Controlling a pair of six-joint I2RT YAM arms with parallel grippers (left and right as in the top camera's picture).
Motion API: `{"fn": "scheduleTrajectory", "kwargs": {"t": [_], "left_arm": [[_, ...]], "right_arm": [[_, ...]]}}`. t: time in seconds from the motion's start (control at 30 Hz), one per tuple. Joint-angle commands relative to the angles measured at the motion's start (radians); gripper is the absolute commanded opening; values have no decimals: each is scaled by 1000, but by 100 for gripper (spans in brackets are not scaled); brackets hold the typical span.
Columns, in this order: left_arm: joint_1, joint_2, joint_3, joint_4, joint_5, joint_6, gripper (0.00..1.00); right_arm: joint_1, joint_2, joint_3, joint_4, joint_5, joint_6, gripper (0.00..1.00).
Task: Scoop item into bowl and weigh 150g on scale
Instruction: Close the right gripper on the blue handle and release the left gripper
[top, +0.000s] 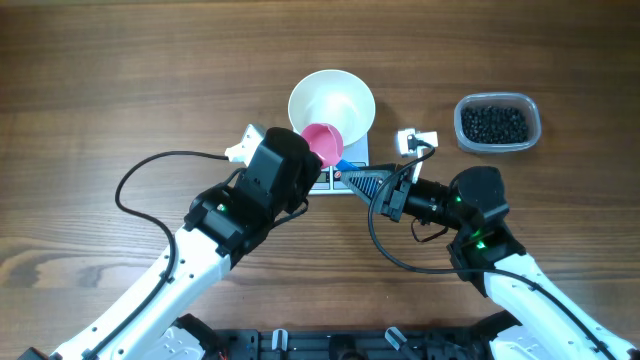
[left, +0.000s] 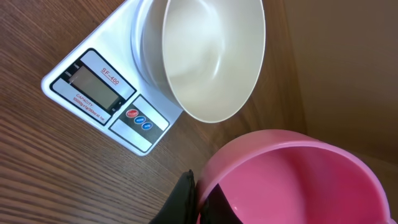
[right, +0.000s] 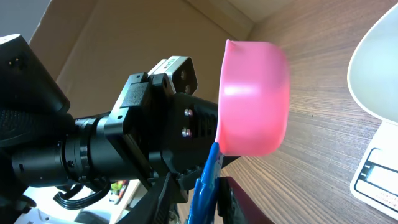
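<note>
Left arm (top: 170, 265) stretches in from the lower left corner, wrist angled up and to the right, with the left claw (top: 313, 160) pinched tight on the wall of the scoop (top: 323, 142). Right arm (top: 530, 290) enters from the lower right and bends sharply at the wrist. The right claw (top: 350, 180) points left, partly open around the scoop's blue handle, tips just beside the other claw.

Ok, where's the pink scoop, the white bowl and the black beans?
pink scoop (top: 323, 143), overhead view, inside of its cup.
white bowl (top: 325, 95), overhead view, inner wall.
black beans (top: 497, 122), overhead view, middle of the pile.
</note>
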Motion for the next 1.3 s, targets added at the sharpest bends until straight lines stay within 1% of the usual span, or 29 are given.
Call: {"fn": "scheduleTrajectory", "kwargs": {"t": [0.0,0.2,0.43,0.57,0.77,0.93,1.23,1.27], "left_arm": [[-1,8,3,-12,-25,50,4],[-1,8,3,-12,-26,49,4],[-1,8,3,-12,-26,50,4],[-1,8,3,-12,-26,50,4],[-1,8,3,-12,-25,50,4],[-1,8,3,-12,-25,65,4],[-1,8,3,-15,-25,76,4],[-1,8,3,-15,-25,76,4]], "right_arm": [[5,-1,18,17,2,-18,27],[5,-1,18,17,-3,-18,24],[5,-1,18,17,-10,-18,24],[5,-1,18,17,-10,-18,20],[5,-1,18,17,-9,-18,20],[5,-1,18,17,2,-18,24],[5,-1,18,17,2,-18,23],[5,-1,18,17,2,-18,21]]}}
